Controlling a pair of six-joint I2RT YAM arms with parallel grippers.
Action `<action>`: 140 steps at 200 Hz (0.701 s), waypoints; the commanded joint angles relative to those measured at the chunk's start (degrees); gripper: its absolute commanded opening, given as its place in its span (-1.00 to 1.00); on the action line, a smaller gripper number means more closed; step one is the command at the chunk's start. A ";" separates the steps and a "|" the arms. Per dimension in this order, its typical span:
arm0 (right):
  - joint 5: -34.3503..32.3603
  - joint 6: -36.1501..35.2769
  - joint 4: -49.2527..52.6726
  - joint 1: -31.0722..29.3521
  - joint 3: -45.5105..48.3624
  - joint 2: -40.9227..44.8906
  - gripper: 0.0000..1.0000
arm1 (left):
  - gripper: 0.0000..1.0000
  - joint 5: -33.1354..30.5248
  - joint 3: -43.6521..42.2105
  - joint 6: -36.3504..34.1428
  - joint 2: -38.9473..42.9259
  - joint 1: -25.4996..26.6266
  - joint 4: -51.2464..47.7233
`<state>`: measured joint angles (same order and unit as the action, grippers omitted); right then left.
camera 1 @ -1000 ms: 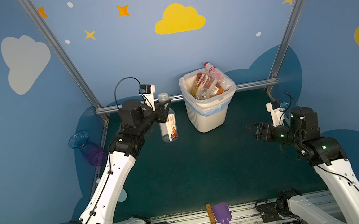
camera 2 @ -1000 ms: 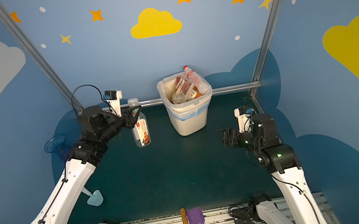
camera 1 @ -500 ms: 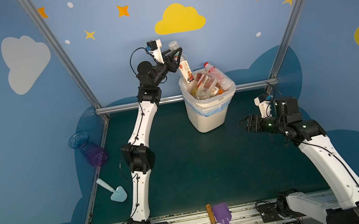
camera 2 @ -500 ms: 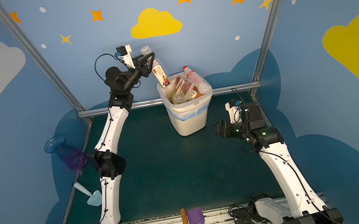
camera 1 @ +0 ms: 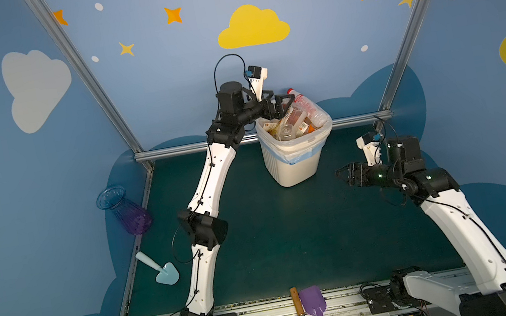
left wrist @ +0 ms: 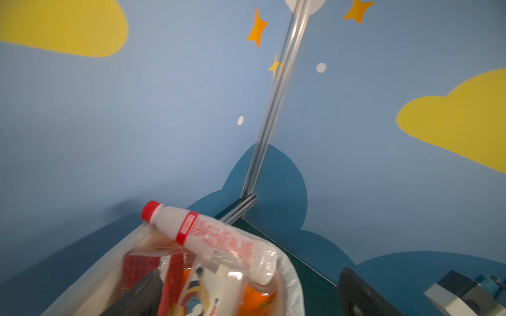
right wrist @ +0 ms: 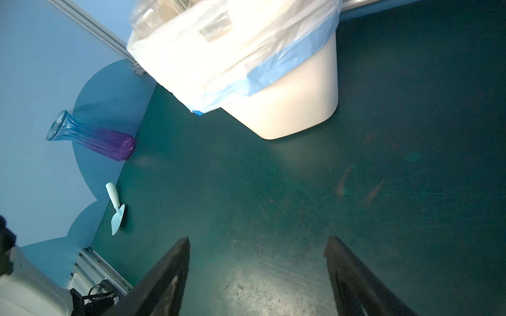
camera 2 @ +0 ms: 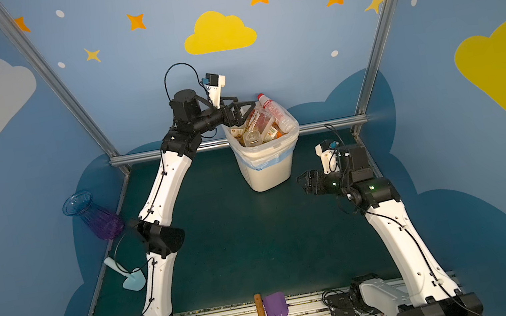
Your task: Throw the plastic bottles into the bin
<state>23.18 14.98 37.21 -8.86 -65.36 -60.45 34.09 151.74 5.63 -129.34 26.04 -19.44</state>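
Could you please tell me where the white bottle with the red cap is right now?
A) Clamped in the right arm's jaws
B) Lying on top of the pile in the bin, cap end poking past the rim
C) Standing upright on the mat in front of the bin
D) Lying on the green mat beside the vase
B: the red-capped bottle lies tilted across the other bottles heaped in the bin, its cap end out beyond the rim.

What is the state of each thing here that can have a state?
bin, upright, lined, heaped full of plastic bottles
red-capped bottle, capped, lying on top of the heap
left gripper, open, empty, above the bin
right gripper, open, empty
vase, empty
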 commanded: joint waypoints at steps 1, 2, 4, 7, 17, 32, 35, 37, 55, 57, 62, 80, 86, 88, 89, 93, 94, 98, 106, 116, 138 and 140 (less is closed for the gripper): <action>0.42 0.07 0.30 -0.16 1.09 3.08 0.57 | 0.99 -3.04 -9.06 -4.40 8.00 -0.26 4.59; 0.40 0.06 0.40 -0.18 1.10 3.20 0.57 | 0.99 -3.14 -9.47 -4.40 8.29 -0.23 4.77; 0.32 0.09 0.51 -0.16 1.18 3.44 0.57 | 0.99 -3.28 -10.29 -4.42 8.81 -0.34 4.90; 0.15 0.07 0.70 -0.16 1.24 3.72 0.57 | 0.99 -3.53 -11.33 -4.47 9.58 -0.29 4.98; -0.21 0.10 1.38 -0.12 1.59 4.94 0.57 | 0.99 -4.53 -14.70 -4.73 12.32 -0.36 4.98; -0.90 0.18 2.38 -0.08 1.95 6.65 0.59 | 0.99 -6.29 -21.02 -5.33 16.99 -0.45 5.18; -1.00 0.16 2.59 -0.10 2.00 6.96 0.58 | 0.99 -6.63 -22.59 -5.49 18.07 -0.43 5.29; -1.07 0.23 2.69 -0.06 2.00 7.17 0.59 | 0.99 -6.94 -23.61 -5.53 18.73 -0.46 5.33; -1.93 0.36 3.84 -0.09 2.47 9.37 0.59 | 0.99 -9.39 -35.11 -5.74 25.99 -0.55 6.52; -2.09 0.43 3.99 -0.08 2.55 9.55 0.59 | 0.99 -9.74 -36.54 -5.66 26.99 -0.58 6.76; -2.48 0.49 4.27 -0.09 2.76 10.16 0.59 | 0.99 -10.58 -40.12 -5.59 29.39 -0.57 7.14; -3.59 0.95 4.95 -0.09 3.93 12.59 0.59 | 0.99 -15.10 -53.74 -5.05 38.59 -0.91 8.01; -3.82 1.09 5.23 -0.09 4.29 13.32 0.59 | 0.99 -16.91 -58.29 -4.69 41.62 -1.12 8.25; -3.84 1.23 5.24 -0.10 4.46 13.57 0.59 | 0.99 -17.62 -59.78 -4.56 42.90 -1.22 8.27; -3.88 1.30 5.33 -0.10 4.50 13.68 0.59 | 0.99 -17.94 -60.59 -4.48 43.49 -1.28 8.28; -4.05 1.42 5.49 -0.10 4.73 14.15 0.59 | 0.99 -19.31 -63.64 -4.10 45.68 -1.42 8.42; -4.08 1.43 5.54 -0.10 4.77 14.27 0.59 | 0.99 -19.67 -64.36 -3.98 46.29 -1.52 8.48; -4.17 1.58 5.68 -0.11 5.01 14.65 0.59 | 0.99 -21.04 -67.40 -3.59 48.52 -1.80 8.68; -4.36 1.97 6.05 -0.09 5.41 15.45 0.60 | 0.99 -24.15 -73.15 -2.12 52.87 -2.57 9.10; -4.53 2.67 6.28 -0.06 5.98 16.33 0.60 | 0.99 -26.00 -79.75 -0.26 58.38 -3.95 9.01; -4.42 4.31 6.36 -0.15 7.47 17.95 0.61 | 0.99 -28.26 -91.19 3.00 69.30 -6.53 7.06; -4.38 4.50 6.31 -0.14 7.69 18.09 0.61 | 0.99 -28.50 -91.95 3.12 70.10 -6.62 6.72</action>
<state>19.46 17.23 42.06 -8.86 -59.37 -43.83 11.97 67.85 4.64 -68.14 21.69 -12.29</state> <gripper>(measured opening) 0.804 0.996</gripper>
